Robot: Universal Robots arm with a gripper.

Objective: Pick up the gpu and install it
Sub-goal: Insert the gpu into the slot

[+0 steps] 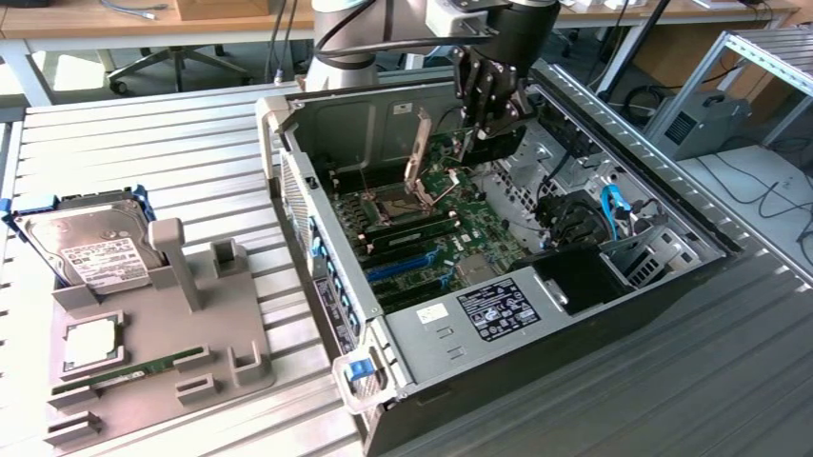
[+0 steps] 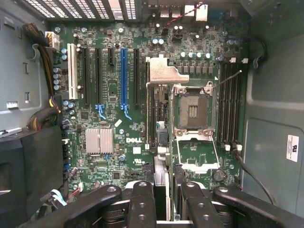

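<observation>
Starting at the exterior view's left, we note a grey fixture (image 1: 190,381) carrying a hard drive (image 1: 95,252) stood on edge and a memory stick (image 1: 140,369) lying in its groove, each parked apart so it can be taken singly. We see no card on that fixture. Moving right, the computer case (image 1: 381,314) lies on its side with its panel off, which leaves the motherboard (image 1: 439,238) open from above. Over its far end hangs the gripper (image 1: 489,119), its fingers drawn in narrow and clamped on the gpu (image 2: 163,75). The wrist view shows the card edge-on, with its silver bracket leading and the board running back between the fingers. We judge it is held on edge so its connector faces the expansion slots (image 2: 124,76); it sits just beside them, not yet seated.
</observation>
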